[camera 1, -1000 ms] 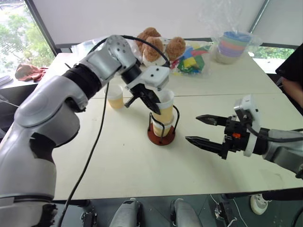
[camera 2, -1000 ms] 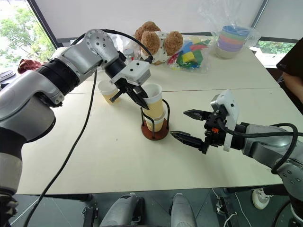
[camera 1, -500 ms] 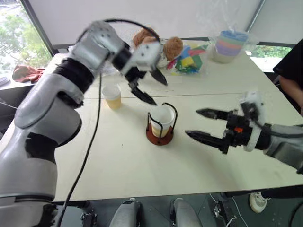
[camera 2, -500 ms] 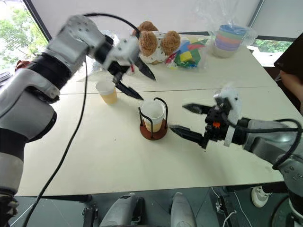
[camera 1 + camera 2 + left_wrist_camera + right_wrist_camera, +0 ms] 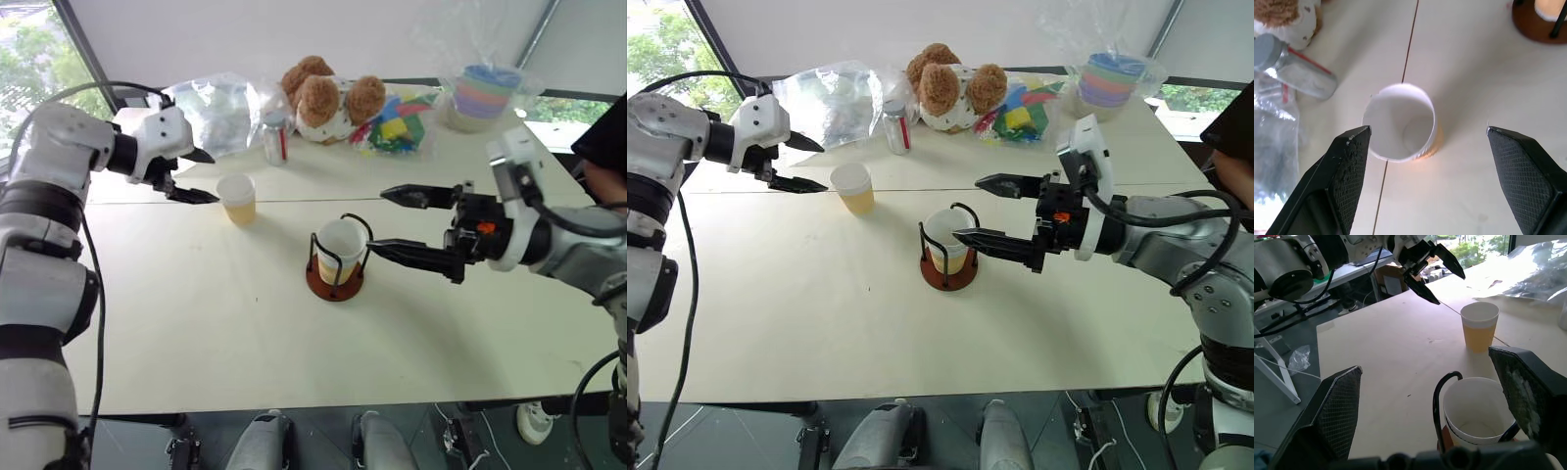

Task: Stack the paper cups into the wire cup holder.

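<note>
Wire cup holder (image 5: 335,264) mid-table, holds stacked paper cups (image 5: 340,247) — top cup empty, white inside. Third cup (image 5: 236,198) stands alone, upright, far-left of holder, on seam between two tables, empty. Left gripper (image 5: 192,176) just left of lone cup, above table, fingers wide, holding nothing. Right gripper (image 5: 392,223) just right of holder, fingers wide, lower finger tip near holder's wire, empty. Far edge crowded: plastic bag (image 5: 217,100), small bottle (image 5: 273,139), teddy bear (image 5: 327,96), bagged bowls (image 5: 484,95). Near half of table (image 5: 294,362) bare — open room.
</note>
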`<state>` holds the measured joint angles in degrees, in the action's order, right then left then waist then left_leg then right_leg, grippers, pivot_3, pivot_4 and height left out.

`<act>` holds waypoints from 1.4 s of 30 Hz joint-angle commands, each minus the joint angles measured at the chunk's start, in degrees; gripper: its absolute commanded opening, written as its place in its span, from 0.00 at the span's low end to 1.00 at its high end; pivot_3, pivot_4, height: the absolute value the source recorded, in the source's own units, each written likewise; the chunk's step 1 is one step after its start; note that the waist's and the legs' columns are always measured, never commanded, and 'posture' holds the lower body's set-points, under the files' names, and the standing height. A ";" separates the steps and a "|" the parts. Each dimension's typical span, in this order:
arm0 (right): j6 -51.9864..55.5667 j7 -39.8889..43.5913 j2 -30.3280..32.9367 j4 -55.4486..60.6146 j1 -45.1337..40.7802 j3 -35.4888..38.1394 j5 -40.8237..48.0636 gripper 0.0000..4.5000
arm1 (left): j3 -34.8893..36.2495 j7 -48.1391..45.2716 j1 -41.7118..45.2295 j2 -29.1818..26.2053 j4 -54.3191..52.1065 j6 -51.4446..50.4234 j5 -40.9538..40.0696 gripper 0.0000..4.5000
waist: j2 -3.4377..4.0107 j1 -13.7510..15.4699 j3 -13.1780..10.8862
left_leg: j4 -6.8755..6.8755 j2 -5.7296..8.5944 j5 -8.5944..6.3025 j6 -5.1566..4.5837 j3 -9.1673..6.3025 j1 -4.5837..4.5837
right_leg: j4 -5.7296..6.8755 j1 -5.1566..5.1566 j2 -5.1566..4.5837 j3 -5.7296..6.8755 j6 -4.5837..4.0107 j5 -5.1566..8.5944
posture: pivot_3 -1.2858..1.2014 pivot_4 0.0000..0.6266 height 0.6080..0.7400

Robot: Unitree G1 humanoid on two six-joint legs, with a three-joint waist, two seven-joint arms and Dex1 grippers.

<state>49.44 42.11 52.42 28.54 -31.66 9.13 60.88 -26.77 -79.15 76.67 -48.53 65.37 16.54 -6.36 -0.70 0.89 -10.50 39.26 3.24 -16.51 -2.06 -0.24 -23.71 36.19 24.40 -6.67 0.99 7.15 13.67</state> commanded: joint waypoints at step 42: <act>3.53 -5.57 3.12 5.53 8.88 8.53 3.42 1.00 | 10.54 3.61 7.60 13.11 9.60 4.23 21.70 0.01 | -0.11 0.00 -0.01 | 0.02 -0.01 -0.01 -0.01 -0.02 -0.10 | 0.01 0.03 -0.02 0.13 0.10 -0.06 | 0.52 0.24 1.00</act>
<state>52.68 36.35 53.98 32.16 -23.19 14.83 64.27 -18.94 -72.38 79.23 -34.83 76.68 20.59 17.99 -0.81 0.89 -10.52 39.31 3.23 -16.52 -2.07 -0.29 -23.87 36.19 24.46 -6.69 1.15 7.25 13.61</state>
